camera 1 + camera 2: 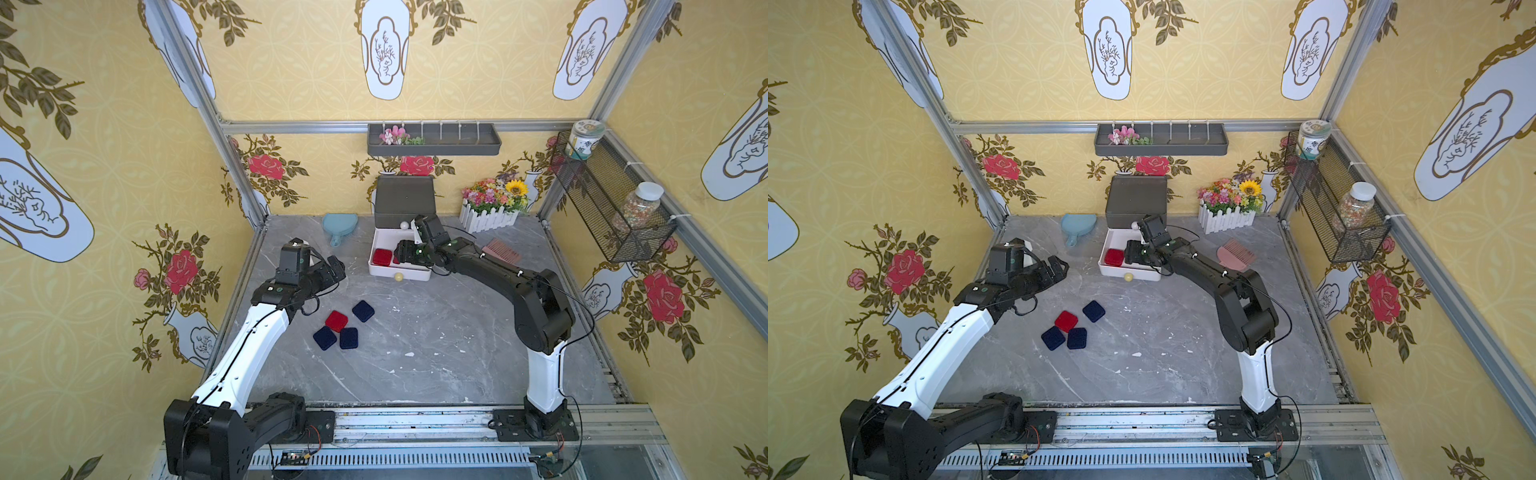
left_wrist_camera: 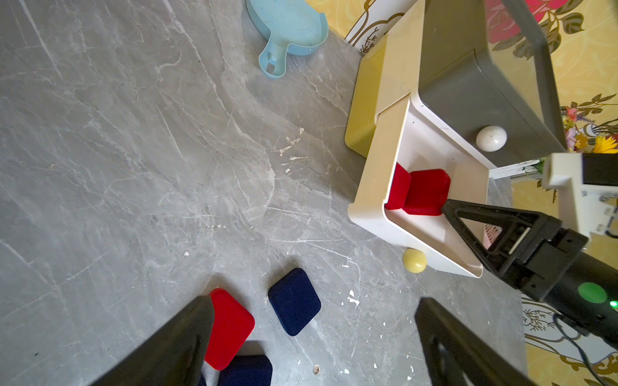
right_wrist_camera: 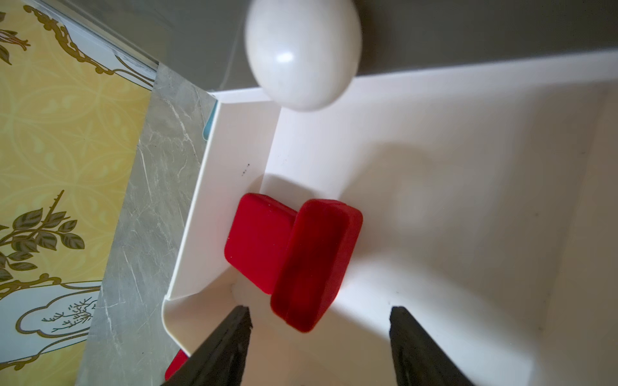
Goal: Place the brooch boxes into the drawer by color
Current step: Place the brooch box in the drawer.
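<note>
The drawer chest (image 1: 403,199) stands at the back with its white drawer (image 1: 399,272) pulled out. Two red brooch boxes lie inside: one flat (image 3: 259,237), the other (image 3: 317,260) leaning tilted on it. My right gripper (image 3: 321,312) hovers just over them, open, with its fingers (image 3: 240,334) clear of the tilted box; a top view shows this gripper (image 1: 405,253) above the drawer. On the table lie a red box (image 1: 336,321) and three navy ones (image 1: 363,311) (image 1: 324,337) (image 1: 348,338). My left gripper (image 2: 314,341) hangs open and empty above them, left of the drawer.
A light blue dustpan lies left of the chest and a pink comb (image 1: 500,251) right of it. A fenced flower planter (image 1: 494,208) stands at the back right. A dark wall tray (image 1: 434,141) and a wire basket (image 1: 611,199) with jars hang on the walls.
</note>
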